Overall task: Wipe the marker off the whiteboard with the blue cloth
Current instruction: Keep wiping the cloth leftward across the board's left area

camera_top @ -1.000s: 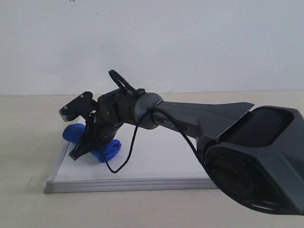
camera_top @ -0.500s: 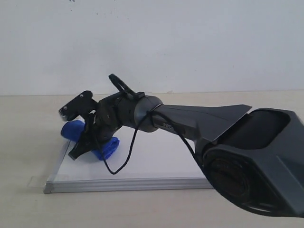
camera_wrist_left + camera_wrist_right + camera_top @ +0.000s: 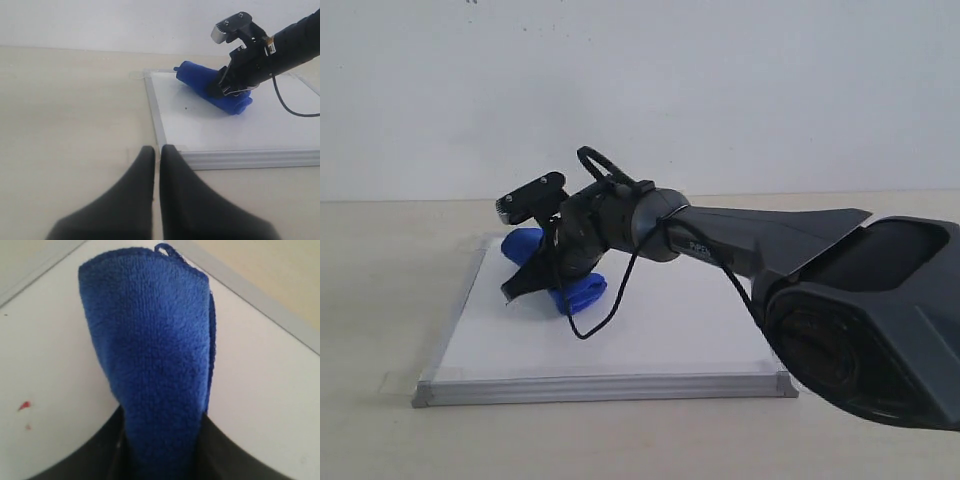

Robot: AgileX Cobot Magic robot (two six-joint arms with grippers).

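Observation:
The whiteboard (image 3: 660, 335) lies flat on the table. My right gripper (image 3: 535, 283) reaches across to its far left part and is shut on the blue cloth (image 3: 582, 292), which is pressed against the board. In the right wrist view the cloth (image 3: 155, 340) sticks out between the two black fingers (image 3: 100, 452) over the white surface (image 3: 260, 390). No wavy marker line shows; only a small red speck (image 3: 23, 405) remains beside the cloth. My left gripper (image 3: 157, 150) is shut on nothing, hovering over the table by the board's near edge (image 3: 240, 159).
The beige table (image 3: 70, 110) surrounds the board, with a white wall behind. A black cable loop (image 3: 590, 325) hangs from the right wrist over the board. The right arm's bulky body (image 3: 860, 340) fills the foreground right. Clear tape (image 3: 398, 383) marks a corner.
My right gripper has slid the blue cloth from the board's left edge area rightwards and towards the far side. The left gripper's earlier state is not shown.

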